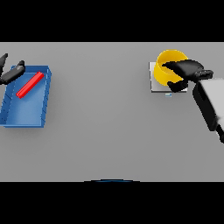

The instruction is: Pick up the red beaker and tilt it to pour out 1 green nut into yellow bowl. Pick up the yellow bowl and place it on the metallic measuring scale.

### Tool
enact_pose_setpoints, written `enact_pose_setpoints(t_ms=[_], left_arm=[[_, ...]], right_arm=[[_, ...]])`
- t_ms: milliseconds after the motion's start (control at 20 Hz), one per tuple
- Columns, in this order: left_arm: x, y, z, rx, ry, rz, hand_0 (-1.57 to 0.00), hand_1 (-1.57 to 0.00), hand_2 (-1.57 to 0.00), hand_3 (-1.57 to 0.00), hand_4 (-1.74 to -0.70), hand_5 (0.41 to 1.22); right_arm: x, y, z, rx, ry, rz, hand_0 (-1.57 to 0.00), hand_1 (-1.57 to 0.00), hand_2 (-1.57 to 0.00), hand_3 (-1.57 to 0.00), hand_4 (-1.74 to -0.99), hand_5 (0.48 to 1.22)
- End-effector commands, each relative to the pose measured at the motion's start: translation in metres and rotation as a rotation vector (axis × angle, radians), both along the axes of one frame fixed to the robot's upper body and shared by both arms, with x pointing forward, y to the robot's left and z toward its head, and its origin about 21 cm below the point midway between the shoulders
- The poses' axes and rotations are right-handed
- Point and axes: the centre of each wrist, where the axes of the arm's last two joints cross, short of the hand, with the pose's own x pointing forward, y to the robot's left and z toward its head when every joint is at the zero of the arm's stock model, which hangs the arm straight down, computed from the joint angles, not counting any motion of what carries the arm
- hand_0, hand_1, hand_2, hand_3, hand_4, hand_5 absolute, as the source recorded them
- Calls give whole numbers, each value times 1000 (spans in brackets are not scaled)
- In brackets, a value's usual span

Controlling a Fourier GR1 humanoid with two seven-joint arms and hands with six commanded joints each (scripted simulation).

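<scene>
Wrapping the near rim of the yellow bowl (168,70), the fingers (174,66) of the right hand (187,70) lie curled over its edge while the thumb shows below at about 5 o'clock of the bowl, so the bowl is pinched between them. That rim hold looks chosen to keep the bowl level and its mouth upward. The bowl sits over the metallic measuring scale (155,83), a pale square plate at about 2 o'clock on the tabletop (105,122); whether it rests fully on the plate or hangs just above it cannot be told. Judging by this, the placing step is nearly done and only the release remains. Whether a green nut lies inside the bowl cannot be made out.

Well apart, at about 10 o'clock, the left hand (11,74) hangs over the far left corner of a blue tray (26,118), fingers loosely spread and holding nothing. In the tray lies a long red piece (29,84), set slantwise; it is probably the red beaker, lying on its side, where it cannot roll away.
</scene>
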Motion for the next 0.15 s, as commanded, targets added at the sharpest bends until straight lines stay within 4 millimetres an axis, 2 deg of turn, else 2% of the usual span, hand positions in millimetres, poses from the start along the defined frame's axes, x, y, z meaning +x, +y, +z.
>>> enact_pose_setpoints(t_ms=[0,100], left_arm=[[0,-2,-1,-2,9,2,1,1,1,1,-834,759],[0,0,1,1,2,3,1,1,1,1,-833,760]], right_arm=[[0,-2,0,-7,11,1,-101,-99,-78,-67,-1401,798],[-1,-1,-2,2,19,8,-64,-63,-50,-42,-1390,779]])
